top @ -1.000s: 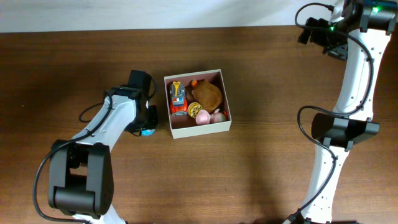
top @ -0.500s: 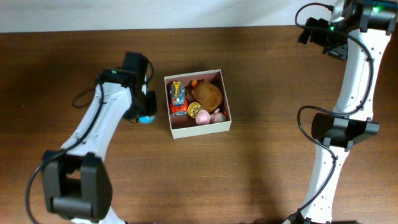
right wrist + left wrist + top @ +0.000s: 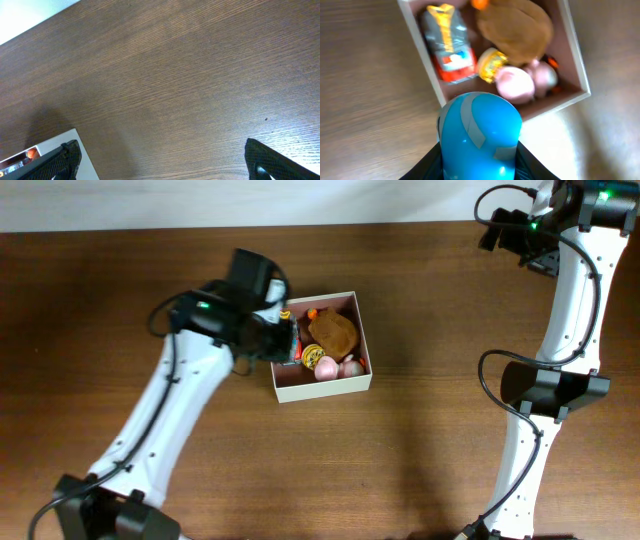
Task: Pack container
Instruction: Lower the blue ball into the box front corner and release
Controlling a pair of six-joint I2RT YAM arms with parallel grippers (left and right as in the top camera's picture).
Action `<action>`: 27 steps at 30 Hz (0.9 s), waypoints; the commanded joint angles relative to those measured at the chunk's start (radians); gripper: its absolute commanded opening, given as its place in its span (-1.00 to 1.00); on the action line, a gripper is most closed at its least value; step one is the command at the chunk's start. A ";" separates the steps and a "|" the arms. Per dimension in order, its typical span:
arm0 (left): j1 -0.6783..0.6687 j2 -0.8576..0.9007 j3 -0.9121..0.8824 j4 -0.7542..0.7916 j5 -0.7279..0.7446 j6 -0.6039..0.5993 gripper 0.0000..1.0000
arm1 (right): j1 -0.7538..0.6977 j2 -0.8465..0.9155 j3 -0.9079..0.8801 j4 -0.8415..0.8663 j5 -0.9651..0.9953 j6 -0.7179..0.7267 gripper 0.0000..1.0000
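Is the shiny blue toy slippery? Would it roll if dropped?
Probably a bit slippery: the blue toy looks smooth and glossy. Its rounded top suggests it could roll or wobble. It looks like hard plastic, so likely stiff, not squishy.

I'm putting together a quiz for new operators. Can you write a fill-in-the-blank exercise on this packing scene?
1. The left gripper is shut on a toy whose colour is ___.
2. The right gripper hangs over the table with its jaws ___.
3. The container has outer walls coloured ___.
4. The brown plush and the toy truck lie ___ the container.

Missing words: blue; open; white; inside.
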 commanded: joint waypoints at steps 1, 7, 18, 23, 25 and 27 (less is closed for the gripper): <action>-0.056 0.046 0.004 -0.001 -0.067 0.026 -0.33 | 0.003 -0.037 -0.005 -0.006 -0.006 0.005 0.97; -0.092 0.153 0.004 -0.035 -0.173 -0.033 -0.34 | 0.003 -0.037 -0.005 -0.006 -0.006 0.005 0.97; -0.091 0.259 0.004 -0.030 -0.172 -0.033 0.07 | 0.003 -0.037 -0.005 -0.006 -0.006 0.005 0.97; -0.091 0.259 0.008 -0.023 -0.172 -0.033 0.19 | 0.003 -0.037 -0.005 -0.006 -0.006 0.005 0.98; -0.091 0.259 0.022 -0.024 -0.172 -0.033 0.25 | 0.003 -0.037 -0.005 -0.006 -0.006 0.005 0.97; -0.091 0.259 0.051 -0.033 -0.172 -0.033 0.27 | 0.003 -0.037 -0.005 -0.006 -0.006 0.005 0.97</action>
